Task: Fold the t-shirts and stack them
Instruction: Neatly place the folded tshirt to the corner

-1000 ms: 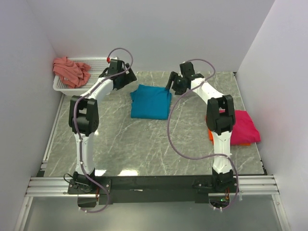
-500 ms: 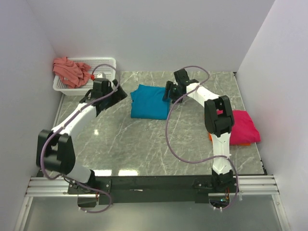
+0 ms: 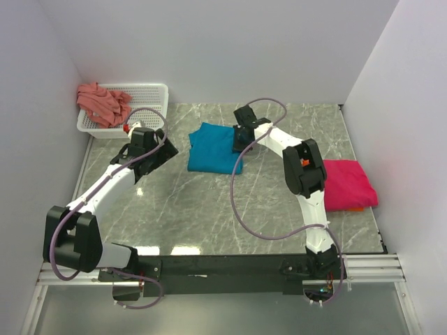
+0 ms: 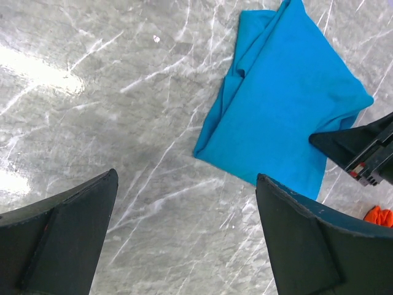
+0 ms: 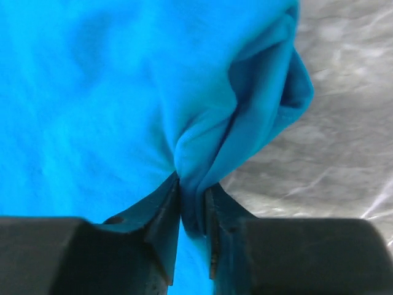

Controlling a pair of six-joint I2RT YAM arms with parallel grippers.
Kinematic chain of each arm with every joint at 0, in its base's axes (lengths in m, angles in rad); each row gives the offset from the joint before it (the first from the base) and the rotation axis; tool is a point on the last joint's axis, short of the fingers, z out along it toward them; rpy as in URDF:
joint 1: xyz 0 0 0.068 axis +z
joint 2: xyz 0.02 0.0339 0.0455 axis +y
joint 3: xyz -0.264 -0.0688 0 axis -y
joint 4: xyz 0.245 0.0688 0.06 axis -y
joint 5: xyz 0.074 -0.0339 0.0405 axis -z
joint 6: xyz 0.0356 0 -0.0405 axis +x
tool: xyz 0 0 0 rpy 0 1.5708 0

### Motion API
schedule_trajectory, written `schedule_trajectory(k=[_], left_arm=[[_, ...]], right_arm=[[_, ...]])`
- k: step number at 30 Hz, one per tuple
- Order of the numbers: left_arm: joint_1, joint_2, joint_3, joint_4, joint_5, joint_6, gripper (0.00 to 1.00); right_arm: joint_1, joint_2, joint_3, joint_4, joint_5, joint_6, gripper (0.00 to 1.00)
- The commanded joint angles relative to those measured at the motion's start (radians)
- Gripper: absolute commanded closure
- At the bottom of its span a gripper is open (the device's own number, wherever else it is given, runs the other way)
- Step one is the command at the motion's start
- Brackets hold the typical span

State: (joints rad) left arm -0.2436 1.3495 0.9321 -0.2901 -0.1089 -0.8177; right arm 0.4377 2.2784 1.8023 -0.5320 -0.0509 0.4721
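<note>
The teal-blue t-shirt (image 3: 215, 148) is seen folded flat on the counter (image 3: 209, 209), approx. 12 o'clock from counter ctr in the top view. Its 3 o'clock edge is pinched by the right end effector (image 3: 242, 137). In the right wrist view the fingers are closed narrow on a bunched fold of the cloth, w/ puckers drawn toward them. The left end effector (image 3: 159, 148) is held at 9 o'clock of that shirt, apart from it, spread wide w/ nothing between the fingers. In the left wrist view only marble is seen between its fingertips.

The magenta-pink t-shirt (image 3: 348, 183) is laid at approx. 3 o'clock, near the counter's edge, w/ the orange t-shirt (image 3: 355, 208) showing as a sliver under it. The salmon-pink t-shirt (image 3: 103, 102) is heaped in the white mesh basket (image 3: 152, 91) at 10 o'clock.
</note>
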Motion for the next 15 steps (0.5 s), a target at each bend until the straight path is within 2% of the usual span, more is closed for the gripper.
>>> schedule_trajectory(k=[1,6,8,11,15], left_arm=[[-0.003,-0.035,0.008,0.009,-0.035,-0.018,0.01],[-0.003,-0.043,0.004,0.002,-0.049,-0.024,0.01],[-0.003,-0.046,-0.001,0.003,-0.049,-0.024,0.00],[-0.003,-0.058,-0.012,0.020,-0.038,-0.023,0.01],[-0.003,-0.056,-0.018,0.035,-0.005,-0.021,0.01]], right_arm=[[0.048,0.032,0.035,-0.052,0.049,-0.029,0.75],[0.116,0.012,0.036,-0.106,0.077,-0.102,0.89],[0.153,-0.038,-0.062,-0.106,0.069,-0.133,0.94],[0.185,-0.202,-0.297,-0.088,0.072,-0.121,1.00],[0.208,-0.500,-0.668,-0.091,0.092,-0.075,1.00]])
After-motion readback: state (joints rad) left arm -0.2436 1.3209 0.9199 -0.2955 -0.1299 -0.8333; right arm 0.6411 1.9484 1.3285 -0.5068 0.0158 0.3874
